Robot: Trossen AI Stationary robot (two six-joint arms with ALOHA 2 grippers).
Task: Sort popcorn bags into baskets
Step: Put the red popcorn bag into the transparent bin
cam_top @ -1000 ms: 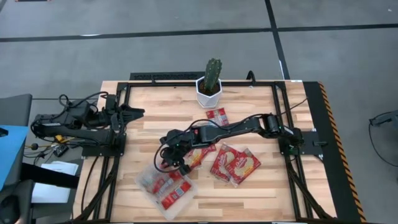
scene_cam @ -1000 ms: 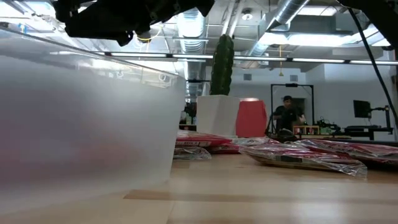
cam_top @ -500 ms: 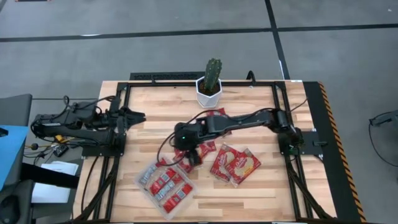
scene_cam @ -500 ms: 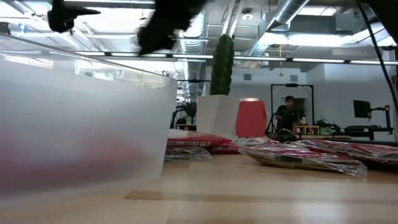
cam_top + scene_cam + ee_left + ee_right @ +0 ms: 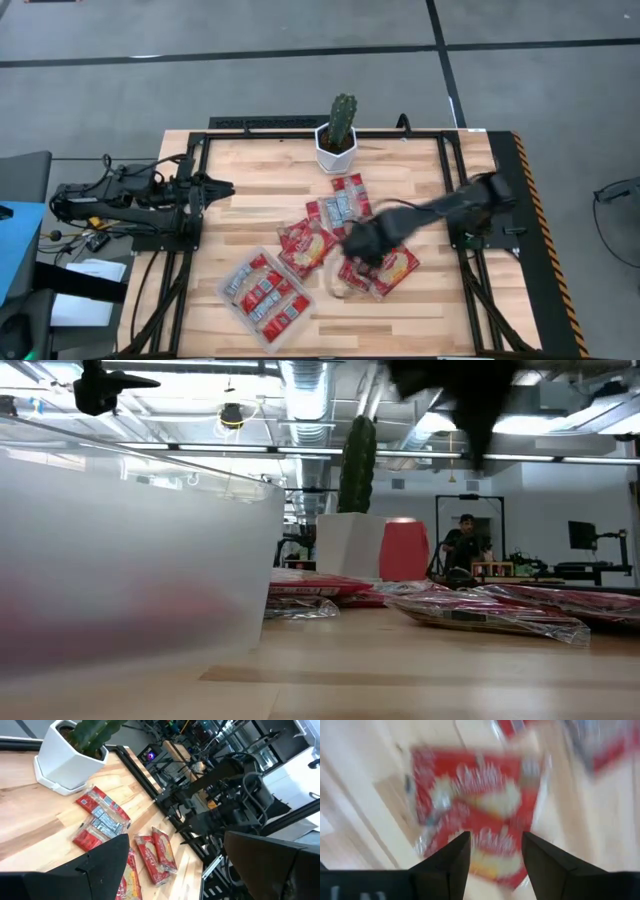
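Near the worktop's middle, the right gripper (image 5: pixel 362 245) hangs with fingers parted and nothing between them over the large popcorn bags (image 5: pixel 378 265), probably to pick one. Smaller packets fill the clear basket (image 5: pixel 266 297) toward the front-left corner. By the left edge, the left gripper (image 5: pixel 222 186) waits; its fingers are open.
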